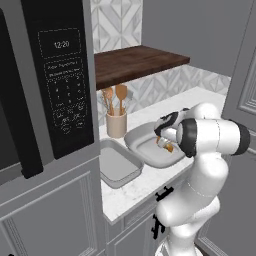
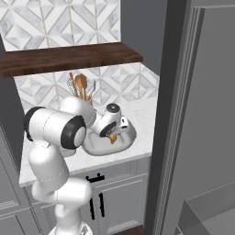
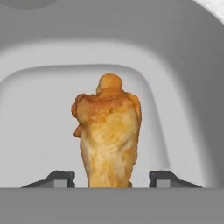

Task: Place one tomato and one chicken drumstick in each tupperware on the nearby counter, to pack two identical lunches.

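1. The narrow tray (image 1: 116, 168) lay at the left of the counter (image 1: 131, 193), beside the tall grey unit. Its floor looked bare: no tomato and no drumstick showed in it.
2. The crock (image 1: 116, 124) of wooden utensils stood behind the two trays, under the dark shelf (image 1: 135, 62).
3. The round tray (image 1: 145, 137) lay to the right of the narrow one, their rims close together. The drumstick (image 3: 108, 136) was inside it, thick end away from the hand, narrower part toward it.
4. The gripper (image 3: 111, 178) hung low over the round tray. Its fingertips (image 3: 59, 178) stood apart on either side of the drumstick, with a visible gap on each side. The jaws looked part open and clear of the meat; whether the drumstick rested fully on the tray floor could not be told.
5. Judged progress: one drumstick was delivered, or all but delivered, to the round tray. No tomato was seen in either tray.
6. Judged remainder: one drumstick for the narrow tray and one tomato for each tray.
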### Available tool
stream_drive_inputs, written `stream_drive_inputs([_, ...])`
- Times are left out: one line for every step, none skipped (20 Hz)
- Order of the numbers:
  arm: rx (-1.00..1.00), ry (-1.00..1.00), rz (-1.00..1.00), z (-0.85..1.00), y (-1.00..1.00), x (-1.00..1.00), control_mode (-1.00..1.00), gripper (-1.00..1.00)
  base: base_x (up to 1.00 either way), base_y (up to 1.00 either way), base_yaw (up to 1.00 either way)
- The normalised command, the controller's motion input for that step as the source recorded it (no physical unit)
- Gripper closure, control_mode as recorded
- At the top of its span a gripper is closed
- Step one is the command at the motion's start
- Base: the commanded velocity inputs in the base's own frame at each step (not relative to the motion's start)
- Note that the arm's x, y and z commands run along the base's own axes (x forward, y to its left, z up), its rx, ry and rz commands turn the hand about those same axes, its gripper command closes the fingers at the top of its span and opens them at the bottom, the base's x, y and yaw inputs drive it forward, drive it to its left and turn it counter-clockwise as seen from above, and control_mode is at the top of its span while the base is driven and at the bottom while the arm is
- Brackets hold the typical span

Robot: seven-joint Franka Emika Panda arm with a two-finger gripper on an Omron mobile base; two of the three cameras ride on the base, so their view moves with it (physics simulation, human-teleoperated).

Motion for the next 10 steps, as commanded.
stream_drive_inputs([0.00, 0.02, 0.01, 0.14, 0.00, 0.00, -1.00, -1.00, 0.00, 0.00, 0.00])
stream_drive_inputs([0.00, 0.00, 0.01, 0.11, 0.00, 0.00, -1.00, -1.00, 0.00, 0.00, 0.00])
stream_drive_inputs([0.00, 0.00, 0.01, 0.15, 0.00, 0.00, -1.00, -1.00, 0.00, 0.00, 0.00])
stream_drive_inputs([0.00, 0.00, 0.00, 0.26, 0.00, 0.00, -1.00, -1.00, 0.00, 0.00, 0.00])
stream_drive_inputs([0.00, 0.00, 0.00, 0.57, 0.01, 0.00, -1.00, -1.00, 0.00, 0.00, 0.00])
stream_drive_inputs([0.00, 0.00, 0.01, 0.78, 0.02, -0.16, -1.00, -1.00, 0.00, 0.00, 0.00])
stream_drive_inputs([0.00, 0.00, 0.02, 0.99, 0.03, -0.46, -1.00, -1.00, 0.00, 0.00, 0.00])
stream_drive_inputs([-0.01, 0.00, 0.02, 0.94, 0.03, -0.65, -1.00, -1.00, 0.00, 0.00, 0.00])
stream_drive_inputs([-0.01, 0.00, 0.01, 0.84, 0.04, -0.87, -1.00, -1.00, 0.00, 0.00, 0.00])
stream_drive_inputs([-0.01, 0.00, 0.00, 0.72, 0.10, -1.00, -1.00, -1.00, 0.00, 0.00, 0.00])
